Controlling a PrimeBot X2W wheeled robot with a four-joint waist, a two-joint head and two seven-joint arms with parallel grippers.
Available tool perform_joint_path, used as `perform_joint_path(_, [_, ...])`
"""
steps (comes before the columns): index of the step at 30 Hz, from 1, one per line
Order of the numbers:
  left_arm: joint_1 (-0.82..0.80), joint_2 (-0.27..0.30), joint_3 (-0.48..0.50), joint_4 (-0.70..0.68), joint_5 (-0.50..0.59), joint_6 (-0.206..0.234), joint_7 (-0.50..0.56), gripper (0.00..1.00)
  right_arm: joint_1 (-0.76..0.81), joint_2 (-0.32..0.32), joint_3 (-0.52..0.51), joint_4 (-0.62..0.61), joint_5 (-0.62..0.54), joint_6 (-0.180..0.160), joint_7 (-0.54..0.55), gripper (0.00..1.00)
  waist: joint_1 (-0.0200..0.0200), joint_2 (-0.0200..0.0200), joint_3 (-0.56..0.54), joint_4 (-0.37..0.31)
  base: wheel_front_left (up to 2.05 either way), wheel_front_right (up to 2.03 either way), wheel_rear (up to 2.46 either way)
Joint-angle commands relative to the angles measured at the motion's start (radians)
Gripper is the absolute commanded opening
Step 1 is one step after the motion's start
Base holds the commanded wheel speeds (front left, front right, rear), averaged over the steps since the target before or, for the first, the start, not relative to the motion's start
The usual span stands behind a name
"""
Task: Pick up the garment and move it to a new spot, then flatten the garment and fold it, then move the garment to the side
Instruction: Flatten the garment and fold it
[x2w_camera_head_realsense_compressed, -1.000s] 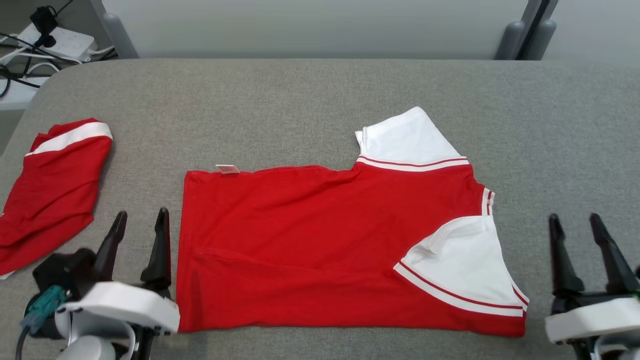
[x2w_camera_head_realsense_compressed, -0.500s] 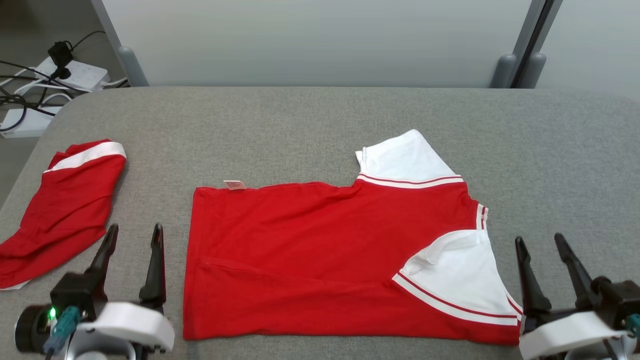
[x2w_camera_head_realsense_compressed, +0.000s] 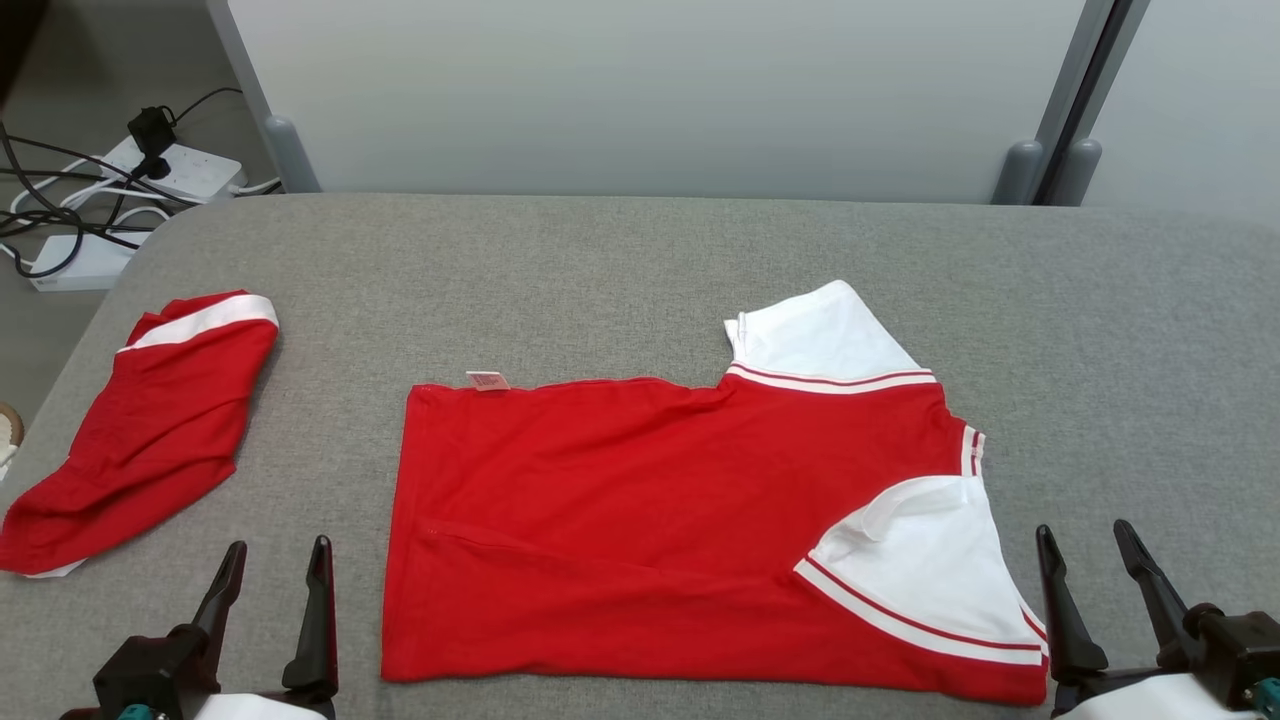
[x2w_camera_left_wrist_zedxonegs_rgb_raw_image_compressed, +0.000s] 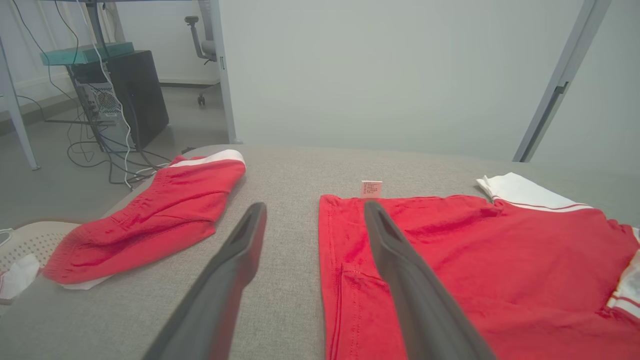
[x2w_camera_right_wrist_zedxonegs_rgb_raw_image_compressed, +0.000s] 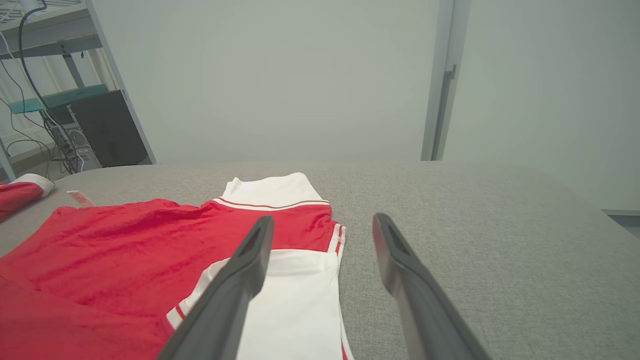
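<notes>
Red-and-white shirt (x2w_camera_head_realsense_compressed: 640, 520) lies partly folded in the middle of the grey table (x2w_camera_head_realsense_compressed: 600, 280), left gripper (x2w_camera_head_realsense_compressed: 280, 545) and right gripper (x2w_camera_head_realsense_compressed: 1082, 528) empty, fingers apart, at the table's near edge; risk: a pinch catching only the top layer would drag the fold crooked.

The tag (x2w_camera_head_realsense_compressed: 487, 380) on the red garment (x2w_camera_head_realsense_compressed: 620, 520) bears print too small to read.

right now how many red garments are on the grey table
2. A red shirt with white sleeves lies flat at the middle of the grey fabric table; a smaller red garment with a white band sits bunched near its left edge. None looks hidden.
</notes>
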Motion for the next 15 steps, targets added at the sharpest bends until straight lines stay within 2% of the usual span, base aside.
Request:
perform_joint_path(1, [-0.041, 0.021, 0.045, -0.026, 0.006, 0.003, -0.013, 1.0, -0.013, -0.014, 0.019, -0.026, -0.009, 0.0, -0.014, 1.0, 0.0, 0.0, 0.0, 0.0, 0.0, 0.0, 0.0])
perform_joint_path(15, [-0.067, 0.016, 0.034, -0.02, 0.012, -0.008, -0.007, 1.0, -0.029, -0.019, 0.032, -0.027, 0.001, 0.0, -0.014, 1.0, 0.0, 0.0, 0.025, -0.003, 0.0, 0.0, 0.0])
